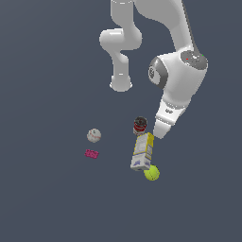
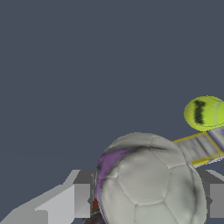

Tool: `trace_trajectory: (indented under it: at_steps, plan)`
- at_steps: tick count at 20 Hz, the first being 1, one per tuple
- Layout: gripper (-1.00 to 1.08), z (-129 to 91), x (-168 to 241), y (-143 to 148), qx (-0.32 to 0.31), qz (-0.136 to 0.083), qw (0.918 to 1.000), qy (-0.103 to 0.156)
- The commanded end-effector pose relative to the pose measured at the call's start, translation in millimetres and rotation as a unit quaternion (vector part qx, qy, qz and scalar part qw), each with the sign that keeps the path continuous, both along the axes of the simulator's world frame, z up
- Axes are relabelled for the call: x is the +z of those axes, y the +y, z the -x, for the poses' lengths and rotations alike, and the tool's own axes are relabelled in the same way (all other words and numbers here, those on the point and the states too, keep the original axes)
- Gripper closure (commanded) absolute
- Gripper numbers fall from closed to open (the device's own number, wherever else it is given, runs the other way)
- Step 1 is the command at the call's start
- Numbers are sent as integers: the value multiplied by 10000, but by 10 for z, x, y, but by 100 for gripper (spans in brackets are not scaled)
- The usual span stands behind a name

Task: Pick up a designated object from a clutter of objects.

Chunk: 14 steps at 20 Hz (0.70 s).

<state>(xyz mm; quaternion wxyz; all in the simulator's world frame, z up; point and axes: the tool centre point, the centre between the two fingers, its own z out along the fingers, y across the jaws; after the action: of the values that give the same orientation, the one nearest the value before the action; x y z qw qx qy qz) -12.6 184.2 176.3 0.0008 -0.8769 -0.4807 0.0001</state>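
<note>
The small white-grey ball with purplish marks point(image 2: 148, 179) fills the lower middle of the wrist view and sits between my two fingers point(image 2: 81, 199). My gripper point(image 2: 148, 199) is open, with a thin gap showing on each side of the ball. In the exterior view this ball is hidden; my gripper point(image 1: 157, 131) is low beside the yellow-white carton point(image 1: 142, 152) and the red-black can point(image 1: 140, 125).
The yellow-green tennis ball point(image 1: 151, 173) lies at the carton's near end, and also shows in the wrist view point(image 2: 204, 113) beyond the carton point(image 2: 199, 148). The white baseball point(image 1: 94, 135) and the magenta flat brick point(image 1: 91, 153) lie apart on the exterior view's left.
</note>
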Motion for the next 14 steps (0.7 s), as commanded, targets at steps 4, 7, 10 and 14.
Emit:
trace_trajectory:
  at_steps: [4, 7, 10, 14]
  plan:
    - [108, -134, 589, -136, 5, -9, 10000, -1]
    - [108, -210, 897, -210, 5, -9, 10000, -1]
    - [108, -287, 1194, -281, 5, -9, 10000, -1]
    - [108, -378, 1519, -363, 0, -4, 10000, -2]
